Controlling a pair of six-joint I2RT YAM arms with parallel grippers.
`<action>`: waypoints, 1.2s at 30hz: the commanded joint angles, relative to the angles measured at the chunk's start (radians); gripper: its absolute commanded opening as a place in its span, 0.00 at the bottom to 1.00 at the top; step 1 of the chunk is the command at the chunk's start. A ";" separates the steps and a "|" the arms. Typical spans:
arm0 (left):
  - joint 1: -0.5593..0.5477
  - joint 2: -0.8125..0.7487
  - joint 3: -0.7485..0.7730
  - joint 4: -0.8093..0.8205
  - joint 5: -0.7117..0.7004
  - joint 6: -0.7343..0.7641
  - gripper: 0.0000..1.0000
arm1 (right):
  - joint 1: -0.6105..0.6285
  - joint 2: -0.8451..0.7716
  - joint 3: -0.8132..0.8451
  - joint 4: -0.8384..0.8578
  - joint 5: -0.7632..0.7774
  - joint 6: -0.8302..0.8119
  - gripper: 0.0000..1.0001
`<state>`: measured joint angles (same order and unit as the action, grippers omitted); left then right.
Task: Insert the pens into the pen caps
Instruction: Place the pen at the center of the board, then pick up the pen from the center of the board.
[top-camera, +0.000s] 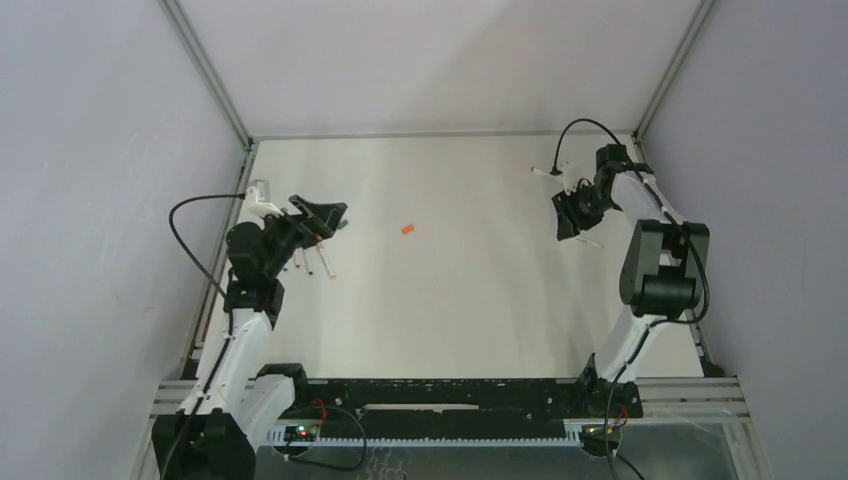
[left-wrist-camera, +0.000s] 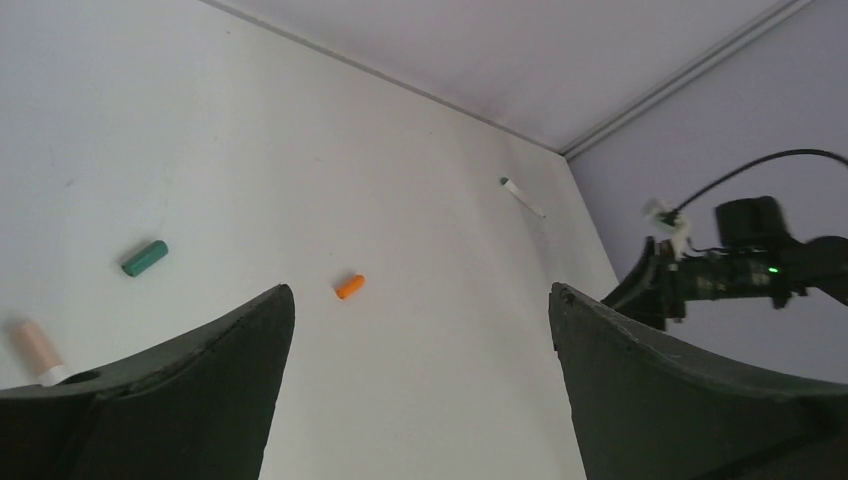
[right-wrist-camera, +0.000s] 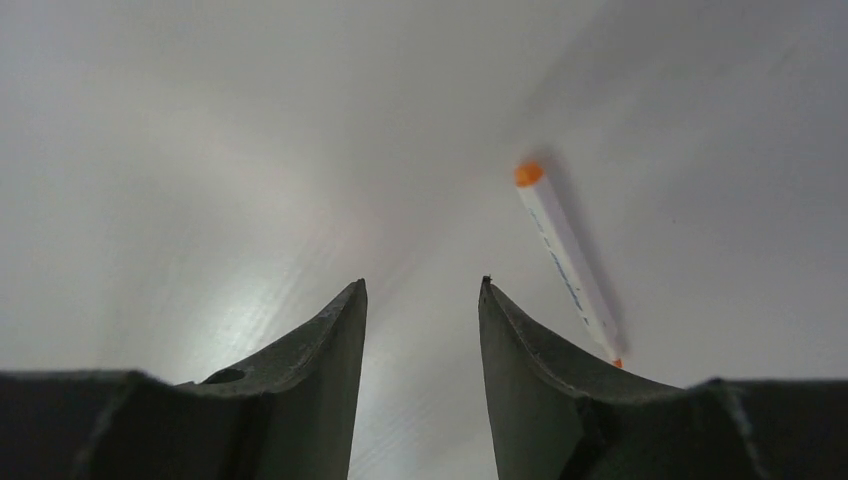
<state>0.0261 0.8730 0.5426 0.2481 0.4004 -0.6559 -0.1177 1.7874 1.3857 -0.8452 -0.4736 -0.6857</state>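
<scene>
Stretching between the two arms is a plain white table (top-camera: 450, 300), matte with a soft glare. Pale grey walls (top-camera: 90, 150) framed by aluminium rails (top-camera: 205, 70) close it in on three sides.

The left gripper (left-wrist-camera: 420, 290) hangs over the left part of the table with its jaws spread wide and nothing between them. In its wrist view an orange cap (left-wrist-camera: 349, 287) lies alone on the surface beyond the gap, closer to the left-hand finger. A green cap (left-wrist-camera: 145, 258) lies farther left. A pinkish cap (left-wrist-camera: 35, 345) sits at the picture's edge, half hidden behind that finger. A green-tipped pen (left-wrist-camera: 522, 196) lies well apart from the gripper, near the far wall. From above, several more pens (top-camera: 325, 262) lie just beside this gripper, on its near side.

The right gripper (right-wrist-camera: 422, 283) is released too, its fingers parted by a narrower gap that holds nothing. An orange-ended pen (right-wrist-camera: 565, 255) lies flat and slanted just outside the gap. Its nearer end slips behind the right-hand finger in that view.
</scene>
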 joint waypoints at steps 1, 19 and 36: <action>-0.014 0.007 -0.031 0.094 0.048 -0.050 1.00 | -0.005 0.084 0.086 -0.038 0.180 -0.027 0.52; -0.090 0.067 -0.035 0.150 0.034 -0.080 1.00 | -0.004 0.224 0.128 0.023 0.314 -0.037 0.46; -0.122 0.087 -0.017 0.153 0.029 -0.089 1.00 | 0.008 0.269 0.103 0.004 0.340 -0.007 0.38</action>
<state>-0.0872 0.9684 0.5022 0.3614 0.4252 -0.7349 -0.1169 2.0418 1.4963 -0.8219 -0.1387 -0.7017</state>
